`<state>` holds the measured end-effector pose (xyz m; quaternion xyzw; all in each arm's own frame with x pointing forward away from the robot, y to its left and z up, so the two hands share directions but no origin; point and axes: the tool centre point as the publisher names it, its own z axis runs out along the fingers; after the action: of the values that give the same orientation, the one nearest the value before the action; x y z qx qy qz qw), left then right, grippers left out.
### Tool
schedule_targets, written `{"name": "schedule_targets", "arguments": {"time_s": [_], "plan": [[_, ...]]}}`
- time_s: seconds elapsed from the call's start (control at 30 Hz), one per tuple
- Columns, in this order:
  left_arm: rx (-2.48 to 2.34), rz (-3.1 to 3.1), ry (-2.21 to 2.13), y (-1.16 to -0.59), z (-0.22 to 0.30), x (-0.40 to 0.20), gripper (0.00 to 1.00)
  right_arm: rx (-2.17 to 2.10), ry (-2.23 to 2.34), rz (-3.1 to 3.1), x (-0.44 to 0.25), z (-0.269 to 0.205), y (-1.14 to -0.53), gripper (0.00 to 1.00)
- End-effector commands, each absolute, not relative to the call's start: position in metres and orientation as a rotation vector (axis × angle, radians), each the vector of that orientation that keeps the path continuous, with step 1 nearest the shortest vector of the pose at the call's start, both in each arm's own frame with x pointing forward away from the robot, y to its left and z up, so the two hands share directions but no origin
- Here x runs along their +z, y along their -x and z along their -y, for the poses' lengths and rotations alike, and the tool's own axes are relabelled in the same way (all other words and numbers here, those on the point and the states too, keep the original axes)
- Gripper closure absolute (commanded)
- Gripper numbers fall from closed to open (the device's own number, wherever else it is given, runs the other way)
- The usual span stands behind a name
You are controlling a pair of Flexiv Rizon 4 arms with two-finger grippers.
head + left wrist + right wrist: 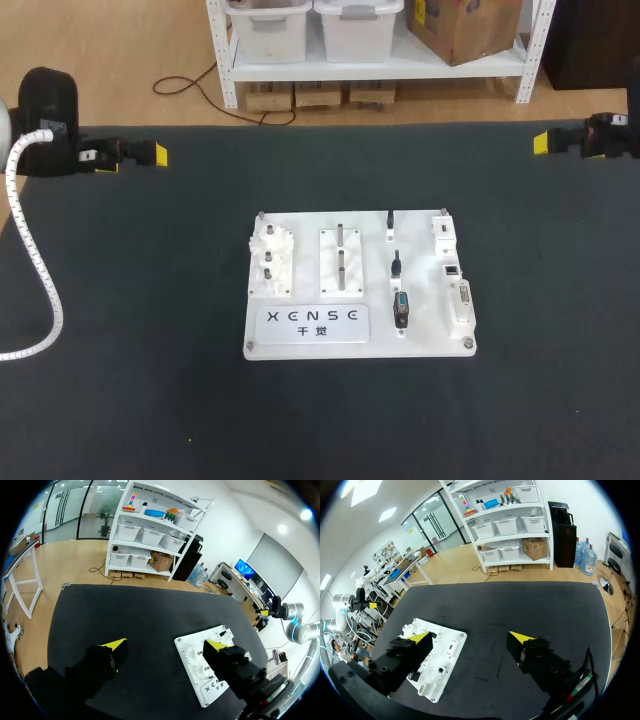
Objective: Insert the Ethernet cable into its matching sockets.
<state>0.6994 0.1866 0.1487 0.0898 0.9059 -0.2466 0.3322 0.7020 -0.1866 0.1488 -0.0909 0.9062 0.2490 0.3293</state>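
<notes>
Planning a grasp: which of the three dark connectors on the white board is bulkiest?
The blocky dark connector nearest the white board's labelled edge; the two slimmer connectors sit behind it.

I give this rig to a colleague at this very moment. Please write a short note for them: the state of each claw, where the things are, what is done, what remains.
Left claw: open, empty, over the table's far left corner, away from the board.
Right claw: open, empty, at the far right corner.
The white board lies in the middle of the table. Dark plugs sit in a column right of its middle, sockets along its right edge. Which of them is the Ethernet one is too small to tell.
Done: nothing that shows.
Left: pick up the cable and insert it.
</notes>
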Motion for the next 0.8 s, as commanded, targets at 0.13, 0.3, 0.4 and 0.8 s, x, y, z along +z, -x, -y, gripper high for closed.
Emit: {"name": "schedule_targets", "arguments": {"time_s": [0.13,0.3,0.4,0.8], "plan": [[-0.636,-2.375,-0.231,-0.7,-0.185,0.15,0.0,0.648,0.237,-2.372,0.149,0.186,-0.701,0.0],[-0.636,-2.375,-0.231,-0.7,-0.185,0.15,0.0,0.648,0.237,-2.372,0.149,0.186,-0.701,0.0],[-0.645,-2.358,-0.302,-0.702,-0.18,0.149,0.0,0.648,0.237,-2.372,0.149,0.186,-0.701,0.0],[-0.942,-1.952,-1.111,-0.701,-0.106,0.14,0.0,0.648,0.237,-2.372,0.149,0.186,-0.701,0.0]]}}
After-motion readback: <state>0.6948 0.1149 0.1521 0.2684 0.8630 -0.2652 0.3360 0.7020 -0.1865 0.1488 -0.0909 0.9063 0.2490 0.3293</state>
